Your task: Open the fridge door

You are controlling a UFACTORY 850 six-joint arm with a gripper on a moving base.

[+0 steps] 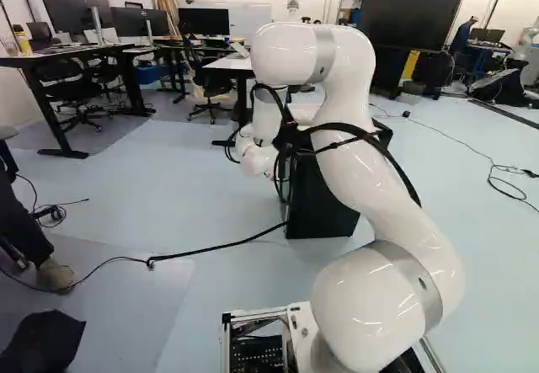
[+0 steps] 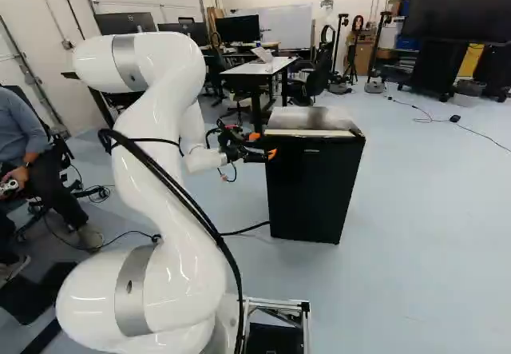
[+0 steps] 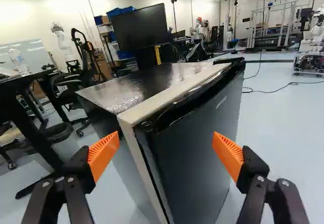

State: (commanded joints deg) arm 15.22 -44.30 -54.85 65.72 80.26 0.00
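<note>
Here's the fridge (image 3: 172, 193), upright on the floor straight ahead of the gripper (image 3: 167, 150), close in, one near corner showing between the fingers. Its door (image 3: 200, 145) is shut, and along that door's top edge, just ahead of the tool, runs a dark recessed lip (image 3: 201, 98), the likely place to pull. The fingers are wide apart with nothing clamped, and the wrist view shows no contact with the fridge.

So we're at the approach, I'd say: lining up on the door before any pull. Next it calls for an edge forward and a shift toward that lip, getting a finger behind it or closing on it, then an arc back with the door's swing. Watch the corner! Come in off line and a fingertip could bump the cabinet or skate off the smooth front, maybe nudge the whole fridge.

The count, then: one fridge, one door, one lip in sight. One gripper, two fingers, two orange pads (image 3: 105, 154), one on each side of the fridge's near corner. One white arm (image 2: 152, 162) behind the tool. Farther out, one white-topped table (image 2: 259, 68) past the fridge from the gripper, and one large screen (image 3: 139, 27) well beyond.
</note>
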